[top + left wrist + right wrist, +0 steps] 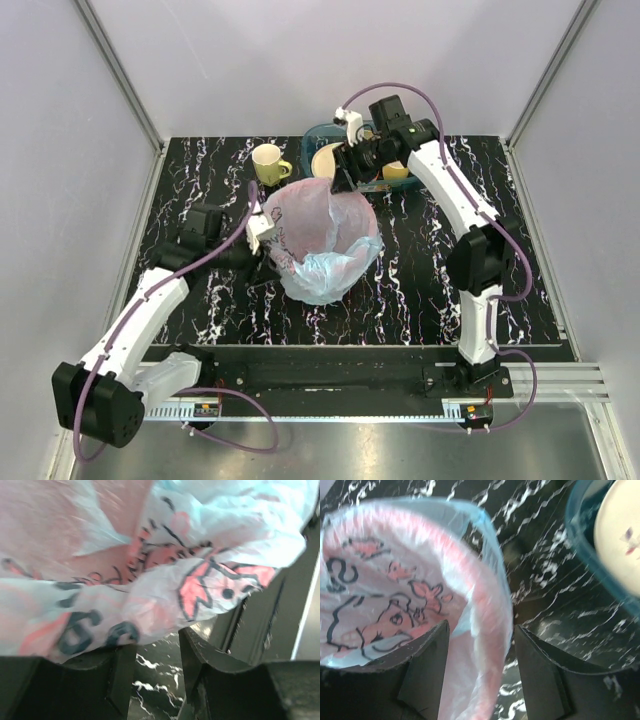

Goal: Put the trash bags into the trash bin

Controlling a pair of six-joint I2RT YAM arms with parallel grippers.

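The light-blue trash bag (325, 245) with pink and dark prints is spread open over the round trash bin, which shows only as a pink-red tint through the film (345, 215). My left gripper (264, 234) is at the bag's left edge. In the left wrist view it (156, 642) is open, with the printed bag (150, 565) lying over the fingertips and bare table in the gap. My right gripper (345, 180) is at the bag's far rim. In the right wrist view it (481, 630) is open and straddles the bag-covered rim (492, 620).
A yellow mug (268, 163) stands behind the bag on the left. A teal dish tray (318, 133) with a pale plate (328, 160) sits at the back, close behind my right gripper. It also shows in the right wrist view (585, 555). White walls enclose the black marbled table (450, 300).
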